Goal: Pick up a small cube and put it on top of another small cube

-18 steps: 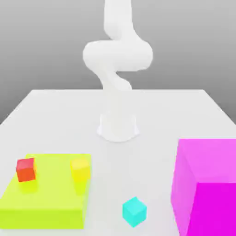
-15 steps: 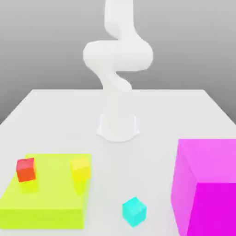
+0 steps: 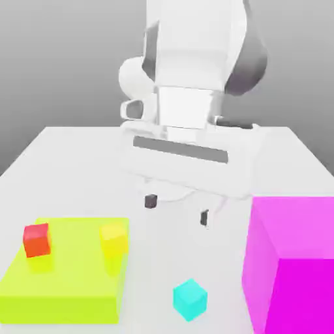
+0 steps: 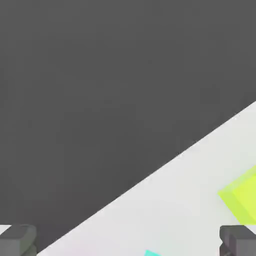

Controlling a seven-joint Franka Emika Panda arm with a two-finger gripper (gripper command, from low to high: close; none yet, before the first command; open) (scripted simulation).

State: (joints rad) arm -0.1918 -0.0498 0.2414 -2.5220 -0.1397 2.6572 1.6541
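A simulated test scene: bare white table (image 3: 78, 156), flat grey backdrop, plain bright blocks (image 3: 287, 261) (no real room).

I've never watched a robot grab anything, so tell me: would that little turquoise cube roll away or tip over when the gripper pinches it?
Probably neither. The small cyan cube sits on a flat face on the white table, so it should slide rather than roll if nudged. Its flat sides look easy for the open gripper to pinch, and it looks rigid. Being so small, it is likely light, though its weight cannot be seen.

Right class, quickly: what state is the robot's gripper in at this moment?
Gripper: open, holding nothing, above the table.
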